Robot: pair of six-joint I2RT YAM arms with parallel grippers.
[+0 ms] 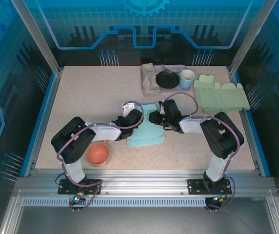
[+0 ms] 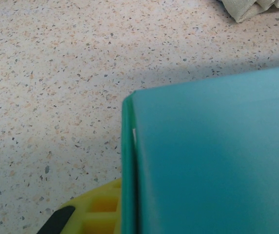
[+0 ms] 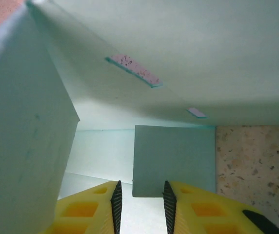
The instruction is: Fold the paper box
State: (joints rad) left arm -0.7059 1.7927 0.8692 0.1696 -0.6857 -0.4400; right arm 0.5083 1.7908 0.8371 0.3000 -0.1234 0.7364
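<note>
Near centre, left gripper (image 1: 135, 118) clamped on paper box (image 1: 148, 134), right gripper (image 3: 142, 200) narrowly apart at its flap

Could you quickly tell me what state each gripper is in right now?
Left gripper: closed, pinching the teal paper box.
Right gripper: jaws slightly apart, gripping nothing.

Teal paper box (image 1: 147, 134) on beige speckled table (image 1: 90, 97); salmon bowl (image 1: 98, 152) near-left of box, pale green cardboard (image 1: 220, 95) far-right
</note>
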